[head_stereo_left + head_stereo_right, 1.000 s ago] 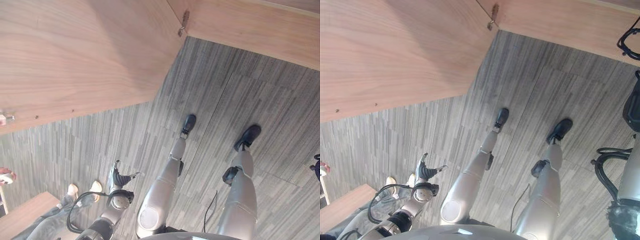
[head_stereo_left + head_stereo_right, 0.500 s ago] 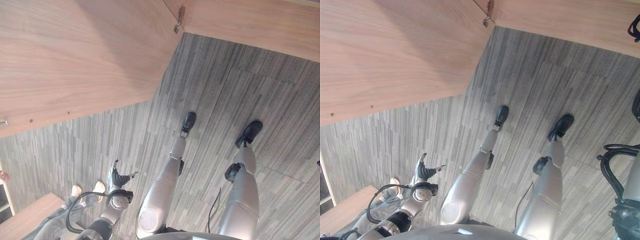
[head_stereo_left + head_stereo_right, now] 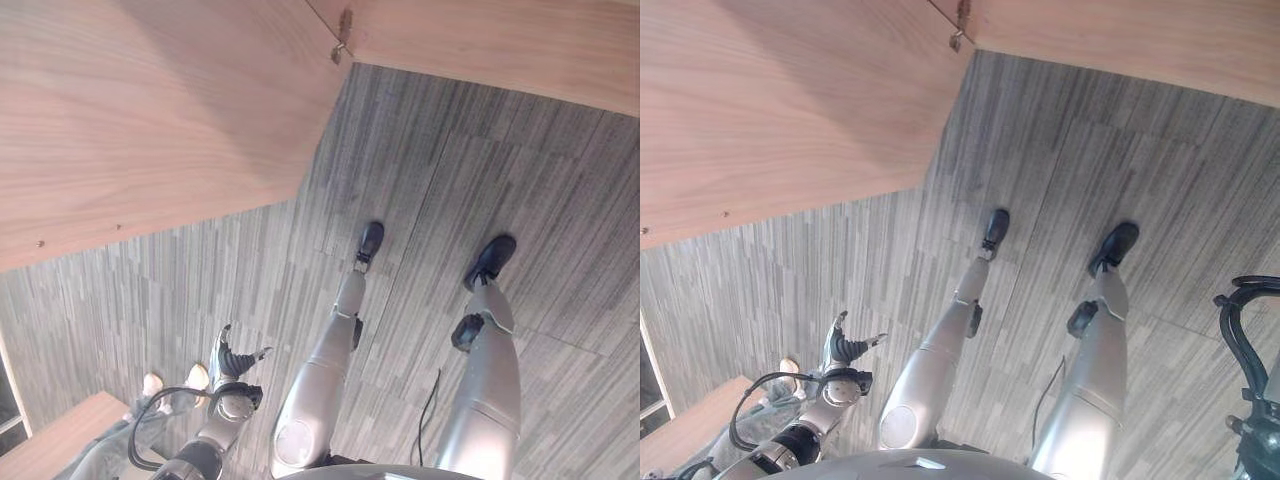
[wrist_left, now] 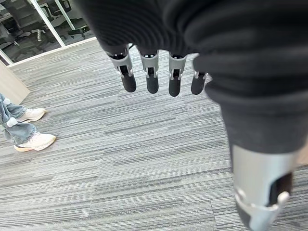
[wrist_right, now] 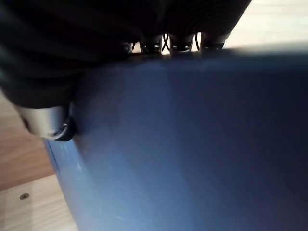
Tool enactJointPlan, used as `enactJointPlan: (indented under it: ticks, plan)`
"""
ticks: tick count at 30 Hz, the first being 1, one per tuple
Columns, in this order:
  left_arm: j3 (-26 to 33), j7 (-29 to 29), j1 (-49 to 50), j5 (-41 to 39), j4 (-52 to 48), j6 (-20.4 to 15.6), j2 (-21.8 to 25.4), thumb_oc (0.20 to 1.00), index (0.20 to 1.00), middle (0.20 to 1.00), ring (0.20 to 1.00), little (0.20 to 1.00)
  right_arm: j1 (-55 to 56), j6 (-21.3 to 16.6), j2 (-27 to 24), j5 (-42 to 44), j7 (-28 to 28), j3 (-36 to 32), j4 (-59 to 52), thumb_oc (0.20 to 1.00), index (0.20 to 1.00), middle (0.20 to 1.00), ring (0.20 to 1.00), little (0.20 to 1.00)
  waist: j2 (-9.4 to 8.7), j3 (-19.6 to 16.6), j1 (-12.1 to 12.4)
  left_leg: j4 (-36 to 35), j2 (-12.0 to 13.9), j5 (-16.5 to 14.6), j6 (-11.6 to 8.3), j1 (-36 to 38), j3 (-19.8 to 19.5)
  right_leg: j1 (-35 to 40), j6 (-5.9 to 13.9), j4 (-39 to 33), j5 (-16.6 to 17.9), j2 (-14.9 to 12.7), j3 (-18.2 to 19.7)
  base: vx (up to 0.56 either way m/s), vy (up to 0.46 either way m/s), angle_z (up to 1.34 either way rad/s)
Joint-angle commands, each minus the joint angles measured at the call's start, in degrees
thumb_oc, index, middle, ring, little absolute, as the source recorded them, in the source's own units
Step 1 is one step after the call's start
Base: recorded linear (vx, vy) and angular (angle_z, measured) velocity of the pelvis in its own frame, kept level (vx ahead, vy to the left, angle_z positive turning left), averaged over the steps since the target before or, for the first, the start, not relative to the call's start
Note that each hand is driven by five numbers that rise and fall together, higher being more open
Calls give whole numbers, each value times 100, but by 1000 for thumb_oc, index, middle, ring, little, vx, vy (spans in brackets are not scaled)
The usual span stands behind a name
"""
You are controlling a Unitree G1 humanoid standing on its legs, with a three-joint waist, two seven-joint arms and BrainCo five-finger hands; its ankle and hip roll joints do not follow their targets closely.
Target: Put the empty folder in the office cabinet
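We've got the blue folder (image 5: 192, 144) right up against our right hand (image 5: 62, 57), thumb on its near face and fingers (image 5: 180, 45) over its top edge, clamping it, with pale wood of the cabinet (image 5: 19, 192) just behind it. Our left hand (image 3: 232, 360) hangs low over the grey carpet (image 3: 450, 160), fingers (image 4: 151, 79) straight and loose, holding nothing. A person's pale shoes (image 4: 33, 139) stand on the carpet nearby.

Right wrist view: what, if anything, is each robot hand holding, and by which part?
Right robot hand: against a blue folder; grip hidden. Left robot hand: nothing, fingers straight.
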Motion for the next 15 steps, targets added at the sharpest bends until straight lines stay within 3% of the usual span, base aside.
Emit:
enactJointPlan:
  ticks: [1, 8, 9, 11, 15]
  plan:
    - [150, 206, 68, -250, 795, 9, 480, 1000, 1000, 1000, 1000, 1000, 39, -214, -263, -264, 133, 979, -285, 200, 200, 200, 200, 200, -340, -410, 237, -72, 384, -1483, -508, 1154, -309, 0, 607, -30, -676, 41, 418, 0, 0, 0]
    - [228, 278, 45, -266, 953, 9, 442, 1000, 1000, 1000, 1000, 1000, -40, -112, -158, -311, 275, 1122, -173, 200, 200, 200, 200, 200, -377, -381, 217, -72, 380, -1506, -506, 1151, -301, -124, 603, 128, -718, 40, 462, 1, 5, 0]
    - [123, 307, -718, -208, 1146, 301, 514, 1000, 1000, 1000, 1000, 1000, 114, -232, 268, -299, 400, 1113, -327, 200, 200, 200, 200, 200, -423, -438, 74, -72, 404, -1504, -519, 1177, -259, -114, 605, 128, -721, 93, 488, 3, 32, 1]
    - [67, 217, -1058, -25, 1245, 336, 568, 1000, 1000, 1000, 1000, 1000, 256, -189, 355, -258, 245, 760, -389, 200, 200, 200, 200, 200, -404, -361, -17, -72, 404, -1550, -527, 1179, -205, -139, 625, 118, -700, 108, 545, 20, 75, -7]
    - [33, 162, -927, -145, 1032, 332, 575, 1000, 1000, 1000, 1000, 1000, 72, -192, 403, -80, 254, 756, -303, 200, 200, 200, 200, 200, -395, -337, -6, -72, 410, -1576, -524, 1171, -188, -107, 646, 69, -705, 96, 518, 13, 19, -5]
